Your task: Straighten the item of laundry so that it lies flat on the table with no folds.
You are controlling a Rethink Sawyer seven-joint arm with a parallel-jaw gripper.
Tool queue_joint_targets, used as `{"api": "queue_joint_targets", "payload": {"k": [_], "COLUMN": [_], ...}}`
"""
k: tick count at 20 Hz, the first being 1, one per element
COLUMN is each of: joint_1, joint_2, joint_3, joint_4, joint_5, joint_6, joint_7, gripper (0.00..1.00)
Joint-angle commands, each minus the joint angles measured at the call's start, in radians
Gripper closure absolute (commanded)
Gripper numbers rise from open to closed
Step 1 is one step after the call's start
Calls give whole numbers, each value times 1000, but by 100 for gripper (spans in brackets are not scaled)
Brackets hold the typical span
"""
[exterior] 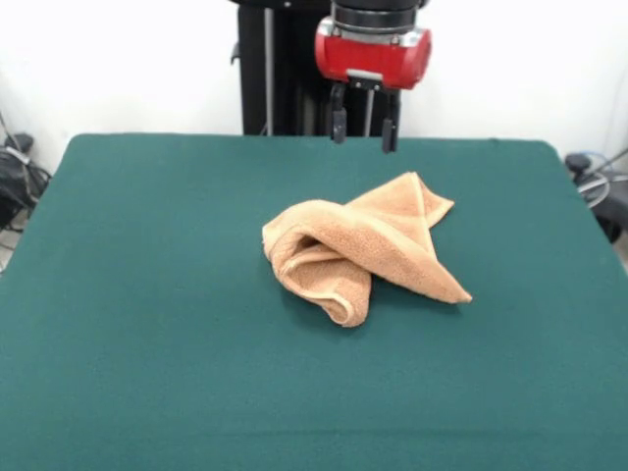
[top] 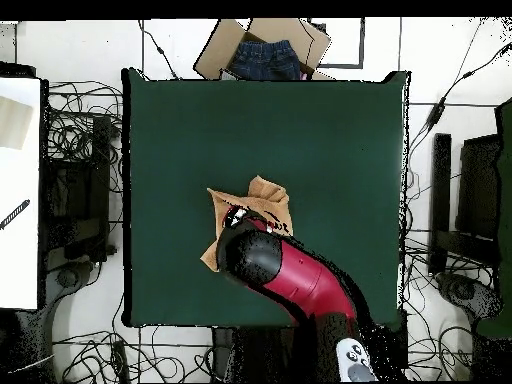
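Crumpled towel (exterior: 365,255) on table (exterior: 147,294), tool (exterior: 363,130) wide above; arm (top: 290,275) hides towel overhead

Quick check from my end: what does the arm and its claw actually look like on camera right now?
The claw has two short, dark, slim prongs hanging from a glossy red housing with a silver plate underneath and a black collar on top. From overhead, the arm is a rounded red shell with a black joint cap, ending near the base in a white-grey patch.

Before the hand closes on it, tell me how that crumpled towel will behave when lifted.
The towel is probably floppy: it lies in soft rolled folds and should drape. Likely light, being thin terry. On the felt-like table it may drag rather than slide. The hand hangs open above it.
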Motion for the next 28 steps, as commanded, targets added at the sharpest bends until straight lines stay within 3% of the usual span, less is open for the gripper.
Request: {"api": "queue_joint_targets", "payload": {"k": [1,9,11,13,16,21,28], "joint_1": [-6,-26,32,125,184,111,100], "joint_2": [-2,3,18,61,125,182,233], "joint_3": [51,87,25,-73,-141,-45,-14], "joint_4": [58,63,19,-102,-242,-225,-231], "joint_5": [-32,-15,9,13,9,41,59], "joint_6": [18,10,64,167,279,152,74], "joint_7": [148,154,207,268,301,223,229], "gripper": [0,0,0,0,0,0,0]}}
